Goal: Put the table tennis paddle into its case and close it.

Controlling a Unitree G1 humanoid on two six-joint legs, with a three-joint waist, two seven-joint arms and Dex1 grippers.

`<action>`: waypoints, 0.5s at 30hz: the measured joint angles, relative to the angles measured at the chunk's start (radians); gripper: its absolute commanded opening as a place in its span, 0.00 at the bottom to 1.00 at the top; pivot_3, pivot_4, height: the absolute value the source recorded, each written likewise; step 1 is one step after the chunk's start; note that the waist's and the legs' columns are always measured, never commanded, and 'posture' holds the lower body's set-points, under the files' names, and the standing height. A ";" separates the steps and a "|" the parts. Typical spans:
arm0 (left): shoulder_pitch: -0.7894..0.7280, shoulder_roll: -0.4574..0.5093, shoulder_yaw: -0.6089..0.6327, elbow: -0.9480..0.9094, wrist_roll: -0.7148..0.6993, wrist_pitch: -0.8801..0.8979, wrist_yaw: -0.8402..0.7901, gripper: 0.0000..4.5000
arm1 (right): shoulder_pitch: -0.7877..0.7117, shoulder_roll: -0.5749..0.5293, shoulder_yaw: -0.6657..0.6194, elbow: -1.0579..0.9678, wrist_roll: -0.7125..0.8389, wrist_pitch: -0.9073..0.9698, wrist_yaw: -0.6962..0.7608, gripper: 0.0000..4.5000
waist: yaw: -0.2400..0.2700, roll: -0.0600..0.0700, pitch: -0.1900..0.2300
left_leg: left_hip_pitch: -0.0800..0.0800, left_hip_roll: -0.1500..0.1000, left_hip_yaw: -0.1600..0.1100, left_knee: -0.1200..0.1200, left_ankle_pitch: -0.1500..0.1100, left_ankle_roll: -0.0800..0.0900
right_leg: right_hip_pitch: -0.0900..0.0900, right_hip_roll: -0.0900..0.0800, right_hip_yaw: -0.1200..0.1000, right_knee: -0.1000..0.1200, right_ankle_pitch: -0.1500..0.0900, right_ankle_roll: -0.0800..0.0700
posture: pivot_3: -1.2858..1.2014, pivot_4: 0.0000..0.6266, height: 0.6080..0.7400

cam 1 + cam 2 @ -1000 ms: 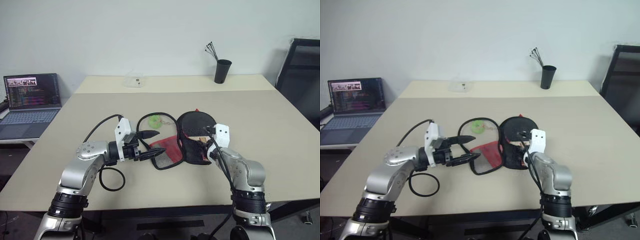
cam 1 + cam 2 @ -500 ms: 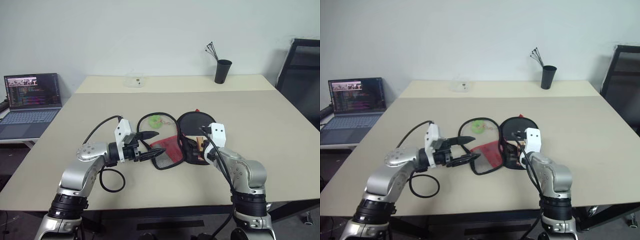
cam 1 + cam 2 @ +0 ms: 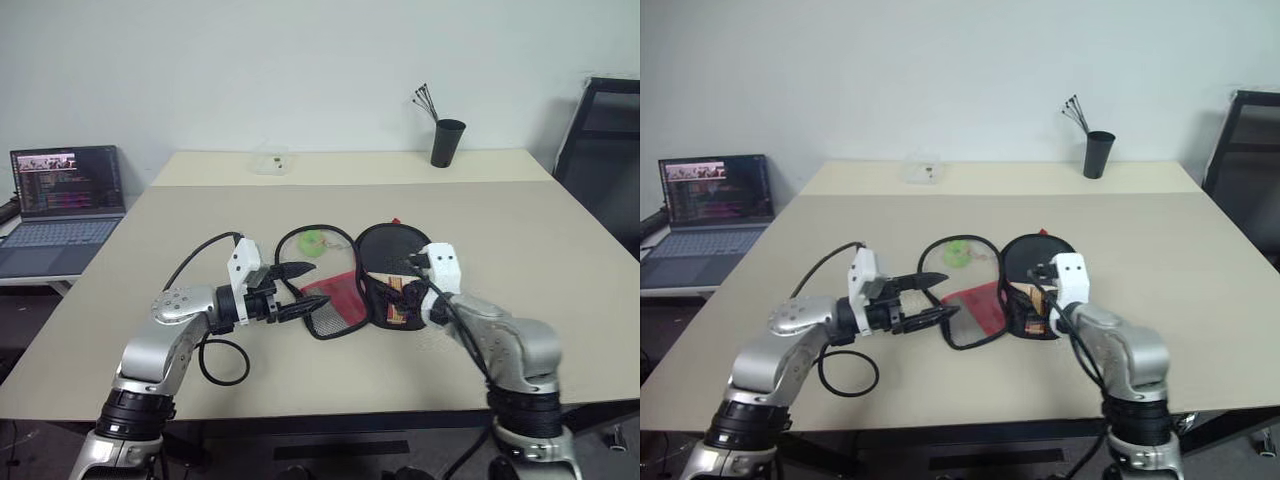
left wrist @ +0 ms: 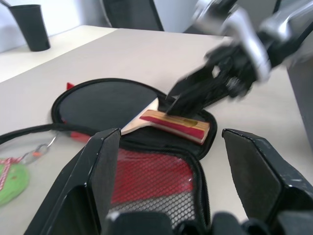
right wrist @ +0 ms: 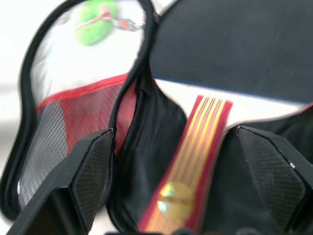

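Closing the case [image 3: 345, 290] is the step in hand, by my reading, since the table tennis paddle [image 4: 146, 110] already lies inside the right-hand half, black blade away from the robot, striped handle toward the near edge. The left gripper [image 3: 303, 289] hovers with fingers spread and empty at the near edge of the flap, the red-and-mesh half lying open on the table [image 3: 520, 240]. The right gripper [image 4: 195, 90] hangs just above the handle, fingers apart, holding nothing. To do it well, lift the flap by its rim, fold it over the blade without dragging the paddle out, and keep the green keychain [image 3: 310, 241] clear of the zip.

Counting outward: two grippers, one case, one paddle, one keychain, one clear box [image 3: 268, 162], one black cup [image 3: 445, 142], one laptop [image 3: 62, 205].
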 measured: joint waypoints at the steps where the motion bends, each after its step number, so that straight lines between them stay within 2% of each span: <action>1: 0.003 0.000 0.006 0.002 0.000 -0.001 0.007 0.81 | 0.000 -0.040 0.002 -0.028 0.027 0.008 0.043 0.98 | 0.000 0.000 0.000 | 0.000 0.000 0.000 0.000 0.000 0.000 | 0.000 0.000 0.000 0.000 0.000 0.000 | 0.52 0.24 1.00; 7: 0.006 0.002 0.018 0.051 0.017 -0.026 0.026 0.81 | -0.020 -0.226 0.032 -0.117 0.158 0.009 0.253 0.98 | 0.000 0.000 0.000 | 0.000 0.001 0.000 0.000 0.000 0.000 | 0.000 0.001 -0.001 -0.001 0.000 0.000 | 0.52 0.24 1.00; 15: 0.001 0.019 0.027 0.145 0.039 -0.062 0.029 0.81 | -0.113 -0.375 -0.046 -0.076 0.249 -0.012 0.379 0.98 | 0.002 -0.001 0.000 | 0.000 0.001 0.000 0.000 0.000 0.000 | 0.000 0.000 -0.001 -0.002 0.000 0.000 | 0.52 0.24 1.00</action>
